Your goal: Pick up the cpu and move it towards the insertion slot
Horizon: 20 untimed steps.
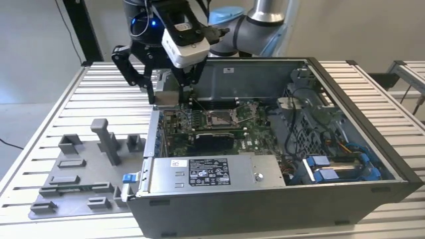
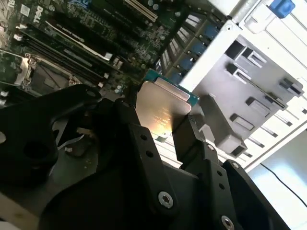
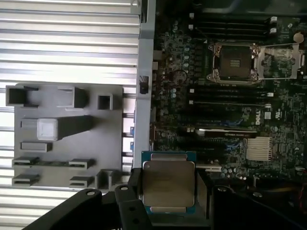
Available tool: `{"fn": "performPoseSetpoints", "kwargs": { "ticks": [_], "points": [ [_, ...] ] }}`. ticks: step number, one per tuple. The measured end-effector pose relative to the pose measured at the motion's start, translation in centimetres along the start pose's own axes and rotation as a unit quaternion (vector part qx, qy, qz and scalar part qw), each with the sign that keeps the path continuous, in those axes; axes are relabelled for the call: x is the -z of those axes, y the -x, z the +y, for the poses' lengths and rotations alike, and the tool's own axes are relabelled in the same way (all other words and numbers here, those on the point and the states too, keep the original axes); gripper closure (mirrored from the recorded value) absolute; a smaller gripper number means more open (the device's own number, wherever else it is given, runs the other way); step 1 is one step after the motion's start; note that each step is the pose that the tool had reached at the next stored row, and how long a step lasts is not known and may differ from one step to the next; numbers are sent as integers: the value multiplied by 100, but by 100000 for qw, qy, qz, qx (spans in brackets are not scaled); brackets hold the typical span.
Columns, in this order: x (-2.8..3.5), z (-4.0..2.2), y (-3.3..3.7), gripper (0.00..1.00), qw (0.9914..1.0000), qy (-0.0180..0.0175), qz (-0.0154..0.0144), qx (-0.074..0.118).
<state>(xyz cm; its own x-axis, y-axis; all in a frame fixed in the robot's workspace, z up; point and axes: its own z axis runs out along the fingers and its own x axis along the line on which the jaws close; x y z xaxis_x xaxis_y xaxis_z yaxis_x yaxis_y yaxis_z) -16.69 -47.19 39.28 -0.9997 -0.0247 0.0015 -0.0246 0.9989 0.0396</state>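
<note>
My gripper [image 1: 167, 95] is shut on the cpu [image 1: 167, 98], a flat square chip with a silvery top, held by two opposite edges. In the exterior view it hangs over the open computer case's wall on the exterior view's left, near the back. Both wrist views show the cpu [image 3: 168, 184] [image 2: 163, 112] clamped between the black fingers [image 3: 133, 188]. The insertion slot [image 1: 219, 118] is a metal-framed socket in the middle of the green motherboard, off to the exterior view's right of the chip. In the first wrist view the insertion slot [image 3: 233, 61] lies uncovered, its load plate [image 3: 279, 62] swung aside.
A grey fixture plate [image 1: 73, 184] with upright blocks lies on the slatted table beside the case. Inside the case are a silver power supply box [image 1: 212, 172] at the front, a drive cage with blue cables [image 1: 332, 169], and a thin black upright card [image 1: 214, 142] in front of the socket.
</note>
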Motion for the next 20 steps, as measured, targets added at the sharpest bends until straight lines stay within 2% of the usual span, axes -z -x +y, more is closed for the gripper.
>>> {"fn": "performPoseSetpoints", "kwargs": {
  "ticks": [20],
  "points": [
    [2,-22,907,100,100000,1,5,-2]
  ]
}}
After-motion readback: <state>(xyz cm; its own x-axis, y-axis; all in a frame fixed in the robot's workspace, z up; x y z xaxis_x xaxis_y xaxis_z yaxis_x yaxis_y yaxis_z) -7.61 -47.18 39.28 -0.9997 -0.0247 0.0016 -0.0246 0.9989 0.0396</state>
